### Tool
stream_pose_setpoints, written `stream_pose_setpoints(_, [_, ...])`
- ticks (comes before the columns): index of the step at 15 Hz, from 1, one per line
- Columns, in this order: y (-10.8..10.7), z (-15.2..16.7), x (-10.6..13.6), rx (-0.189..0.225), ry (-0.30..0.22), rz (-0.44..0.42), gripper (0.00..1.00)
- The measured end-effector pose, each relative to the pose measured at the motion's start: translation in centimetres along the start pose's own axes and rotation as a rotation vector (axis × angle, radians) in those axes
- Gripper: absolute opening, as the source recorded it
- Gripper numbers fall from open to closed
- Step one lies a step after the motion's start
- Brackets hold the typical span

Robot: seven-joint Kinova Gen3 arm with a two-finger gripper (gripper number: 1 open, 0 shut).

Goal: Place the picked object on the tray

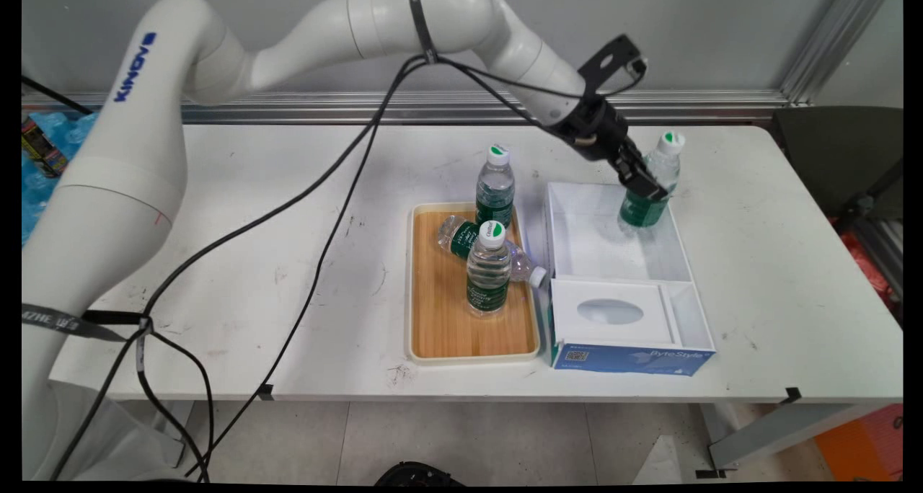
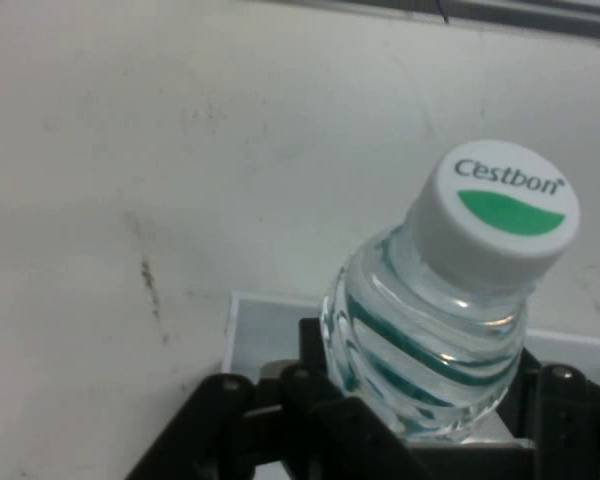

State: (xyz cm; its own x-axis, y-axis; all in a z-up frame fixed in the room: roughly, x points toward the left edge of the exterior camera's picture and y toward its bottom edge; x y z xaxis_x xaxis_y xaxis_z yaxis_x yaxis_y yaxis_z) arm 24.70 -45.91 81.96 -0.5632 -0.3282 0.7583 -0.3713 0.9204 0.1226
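Gripping one water bottle [image 1: 651, 183] at mid-body: gripper [image 1: 644, 187] pinches it between both fingers, bottle upright in far right corner of white box [image 1: 577, 226]. Bottles total: four. Three on wooden tray [image 1: 440, 313], left of box: one upright at far edge [image 1: 495, 187], one upright at centre [image 1: 488, 269], one lying on its side between them [image 1: 461, 235]. Trays: one. Boxes: one. Both on white bench [image 1: 252, 262].
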Motion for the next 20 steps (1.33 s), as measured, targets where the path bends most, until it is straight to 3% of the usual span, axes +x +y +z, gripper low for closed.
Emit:
stream_pose_setpoints(6, [1.8, -5.9, 2.7, 0.091, 0.034, -0.032, 0.00])
stream_pose_setpoints(11, [3.6, -10.5, 3.5, 0.151, 0.043, -0.073, 0.00])
stream_pose_setpoints(15, [6.0, -14.9, 3.0, 0.187, 0.033, -0.117, 0.00])
stream_pose_setpoints(20, [9.7, -21.1, 0.8, 0.205, -0.018, -0.156, 0.00])
